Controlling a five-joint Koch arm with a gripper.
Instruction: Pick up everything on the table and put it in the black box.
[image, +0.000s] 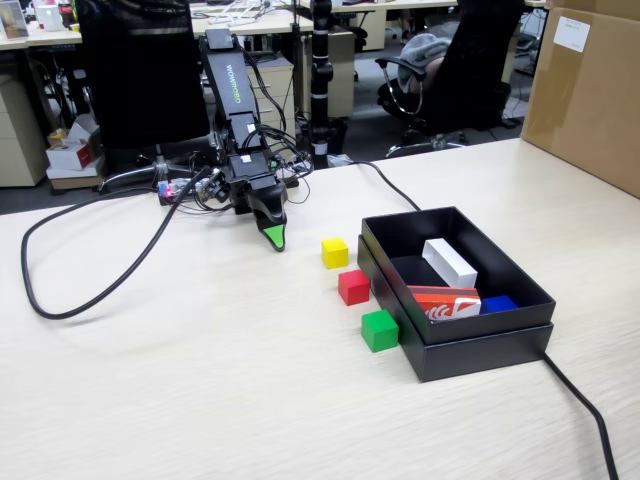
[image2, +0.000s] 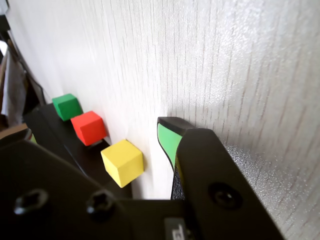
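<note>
Three small cubes lie in a row on the beige table, just left of the black box: yellow, red and green. My gripper points down at the table, left of the yellow cube and clear of it, holding nothing. In the wrist view the yellow cube is nearest, then the red and the green, with the box wall behind them. Only one green-padded fingertip of the gripper shows, so the jaw gap is hidden.
Inside the box lie a long white block, a flat orange-red packet and something blue. A black cable loops across the table's left, and another runs past the box. A brown carton stands at the back right.
</note>
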